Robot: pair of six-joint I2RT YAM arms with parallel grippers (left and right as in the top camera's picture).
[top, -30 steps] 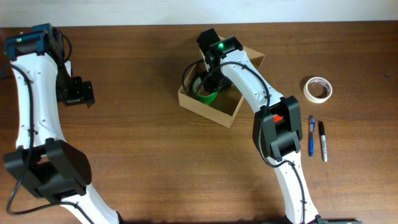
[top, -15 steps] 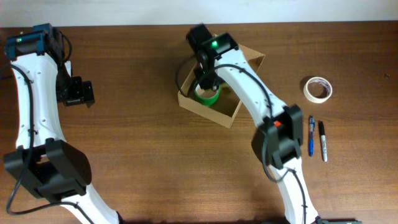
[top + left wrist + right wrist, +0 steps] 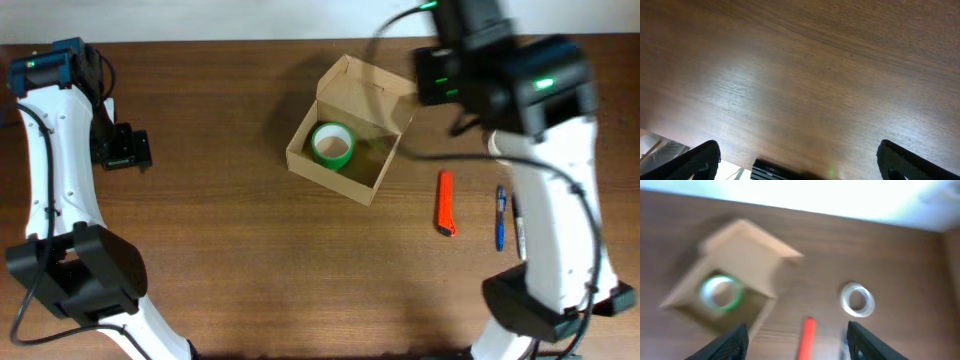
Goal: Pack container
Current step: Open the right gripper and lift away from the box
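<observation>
The container, a tan cardboard box [image 3: 372, 178] with its flap lid up, sits at the table's middle back. A green tape roll [image 3: 332, 145] lies flat inside it. My right gripper [image 3: 800, 341] is open and empty, raised high above the table to the right of the box. Its blurred view shows the box [image 3: 752, 260], the green roll [image 3: 720, 292], an orange-red cutter [image 3: 807, 337] and a white tape roll [image 3: 857, 299]. My left gripper [image 3: 120, 148] is open and empty over bare wood [image 3: 800, 75] at the far left.
The orange-red cutter [image 3: 446, 203], a blue pen [image 3: 500, 230] and a black marker [image 3: 520, 232] lie right of the box. My raised right arm [image 3: 520, 80] hides the white roll in the overhead view. The table's back edge runs just behind the box.
My right gripper has left the box, rising and swinging to the right. The green tape roll stays inside the box. The left arm has not moved.
</observation>
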